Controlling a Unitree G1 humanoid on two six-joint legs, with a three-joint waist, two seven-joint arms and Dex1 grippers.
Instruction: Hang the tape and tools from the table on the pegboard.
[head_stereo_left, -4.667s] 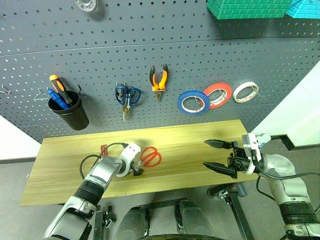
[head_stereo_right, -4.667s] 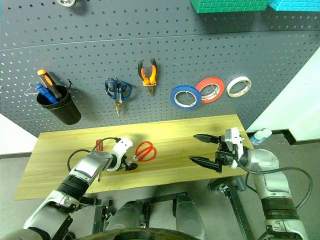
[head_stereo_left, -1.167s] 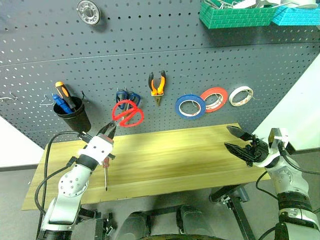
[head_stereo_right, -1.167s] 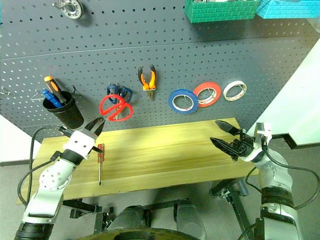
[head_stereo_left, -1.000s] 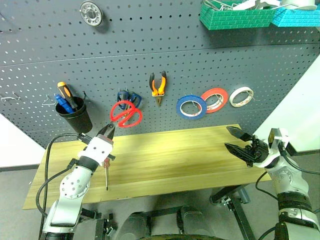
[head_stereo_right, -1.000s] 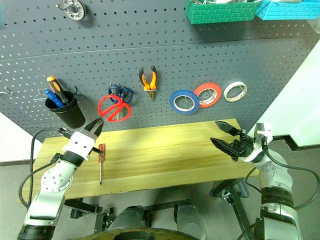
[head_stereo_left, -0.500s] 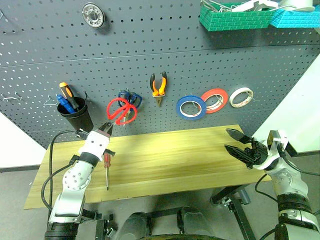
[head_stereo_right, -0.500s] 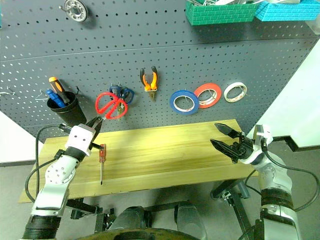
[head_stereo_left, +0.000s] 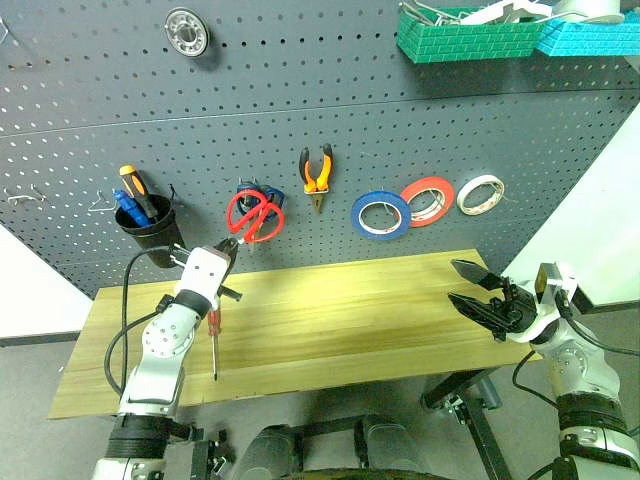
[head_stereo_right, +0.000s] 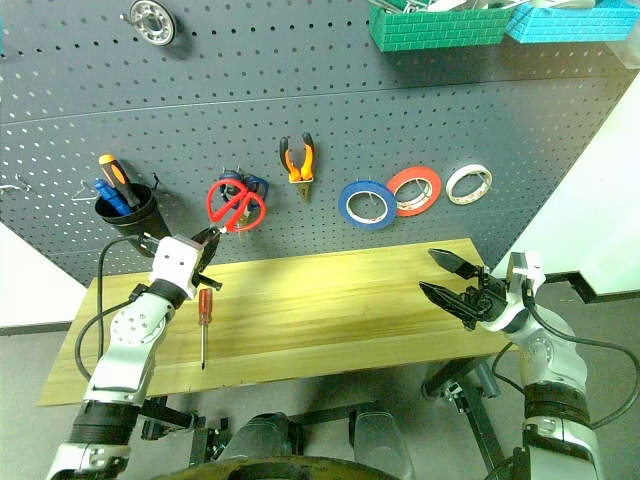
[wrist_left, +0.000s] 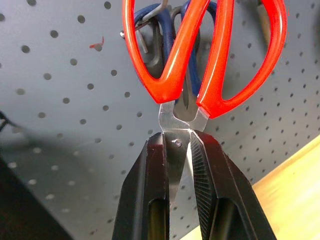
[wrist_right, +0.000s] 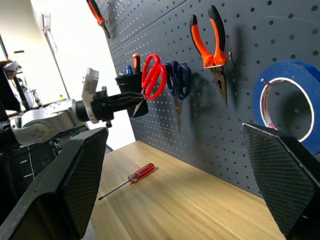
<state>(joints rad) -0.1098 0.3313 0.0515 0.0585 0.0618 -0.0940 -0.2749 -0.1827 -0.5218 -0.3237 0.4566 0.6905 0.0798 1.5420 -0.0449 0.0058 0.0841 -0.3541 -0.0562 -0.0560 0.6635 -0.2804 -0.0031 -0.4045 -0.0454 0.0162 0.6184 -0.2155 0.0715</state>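
We count one pair of red scissors (wrist_left: 200, 55) clamped in our left gripper (wrist_left: 177, 150) (right gripper (head_stereo_left: 478, 297) spread wide), one screwdriver (head_stereo_left: 212, 335) below it.

head stereo pair: high, facing forward and down at the dark grey perforated pegboard (head_stereo_left: 420, 140). left wrist view: very close to that pegboard, facing it along the red-handled scissors (wrist_left: 200, 60). right wrist view: low, farther off, looking obliquely along the pegboard; all share those scissors.
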